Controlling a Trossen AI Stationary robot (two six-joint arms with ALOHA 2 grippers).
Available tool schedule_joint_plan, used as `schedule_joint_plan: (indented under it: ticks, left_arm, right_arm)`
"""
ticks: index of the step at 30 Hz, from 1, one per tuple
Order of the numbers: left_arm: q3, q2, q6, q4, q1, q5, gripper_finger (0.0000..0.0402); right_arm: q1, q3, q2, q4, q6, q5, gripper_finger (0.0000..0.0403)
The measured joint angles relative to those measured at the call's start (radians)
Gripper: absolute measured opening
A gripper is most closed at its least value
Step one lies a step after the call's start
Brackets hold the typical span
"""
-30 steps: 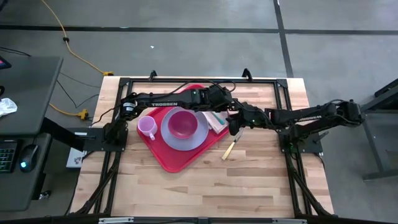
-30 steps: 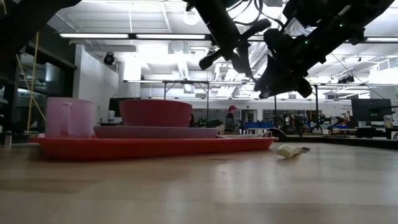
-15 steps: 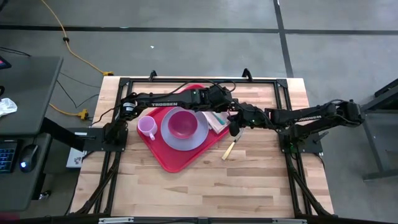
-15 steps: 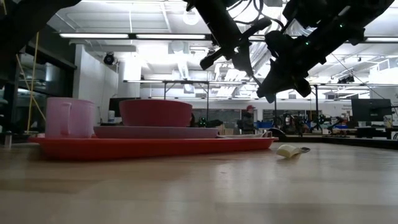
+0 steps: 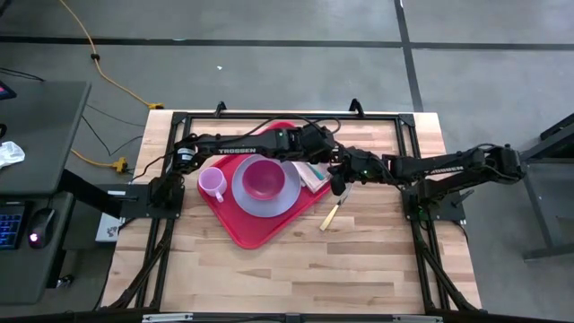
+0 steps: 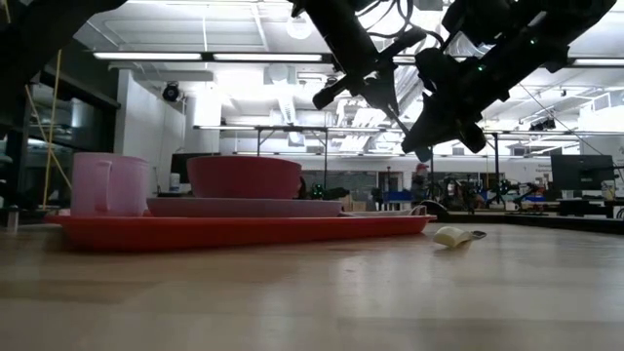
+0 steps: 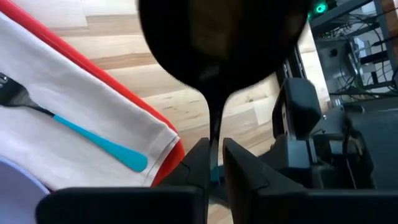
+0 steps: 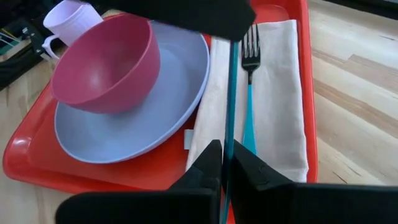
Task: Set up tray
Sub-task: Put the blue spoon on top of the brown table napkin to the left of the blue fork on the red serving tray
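Observation:
The red tray (image 5: pixel 240 226) holds a pink cup (image 8: pixel 74 18), a lavender plate (image 8: pixel 155 124) with a red bowl (image 8: pixel 106 62), and a white napkin (image 8: pixel 280 93) with a teal-handled fork (image 8: pixel 250 81) on it. A teal-handled spoon (image 8: pixel 231 93) hangs above the tray's right edge between both grippers. My right gripper (image 8: pixel 225 155) is shut on its handle. My left gripper (image 7: pixel 216 152) is slightly open, and its fingers stand on either side of the thin neck (image 7: pixel 216 124) below the dark spoon bowl (image 7: pixel 217 43). My right gripper pinches the spoon's teal handle (image 8: pixel 229 134) between its two fingers. The handle runs on ahead of the fingers toward my left gripper. The spoon is lifted clear, above the napkin and the tray's right side. Whether my left gripper touches the neck, I cannot tell.
A cream-handled knife (image 5: pixel 331 213) lies on the bare wood just right of the tray. The black frame (image 5: pixel 287 115) borders the table's far side. Bare wood stretches along the near half of the table (image 5: pixel 296 269).
Both grippers have stayed close together above the tray's right edge. The tray, the tableware on it and the knife lie where they were.

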Motion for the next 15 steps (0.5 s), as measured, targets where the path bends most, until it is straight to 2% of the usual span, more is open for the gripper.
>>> schedule_joint_plan:
  ticks: [15]
  left_arm:
    - [0.000, 0.000, 0.000, -0.017, 0.000, -0.003, 0.0080]
  right_arm:
    - [-0.036, 0.000, 0.000, 0.000, -0.018, -0.065, 0.0000]
